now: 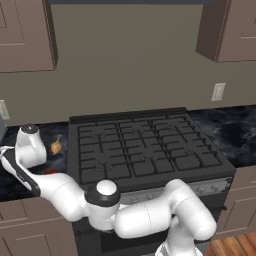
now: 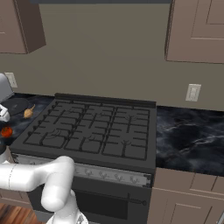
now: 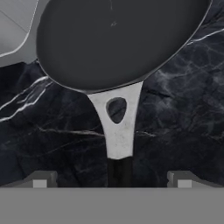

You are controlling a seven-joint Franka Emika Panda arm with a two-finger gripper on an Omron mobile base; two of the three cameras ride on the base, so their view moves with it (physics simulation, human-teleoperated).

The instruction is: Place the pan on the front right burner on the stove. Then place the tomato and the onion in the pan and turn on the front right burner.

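Hand view: the pan lies flat on the dark marbled tabletop, its bowl towards the top of the picture and its handle running down to the pincer. The pale forked part of the handle, pierced by a hole, narrows to a black grip that lies midway between the two fingertips. The pincer stands wide, one tip on either side of the handle and clear of it, holding nothing.

Left base view: the arm reaches from below the stove out to the left, bends at a dark joint and ends in a white link above the tabletop left of the stove. The onion lies on the tabletop just left of the stove's grates; the tomato is a red sliver nearer the front, partly hidden by the arm.

Right base view: the pan shows as a dark disc on the tabletop left of the stove, behind the onion. The tomato lies in front of the onion. The front right burner is bare. This view shows the silver knob strip mostly uncovered, which the arm partly hides in the left base view
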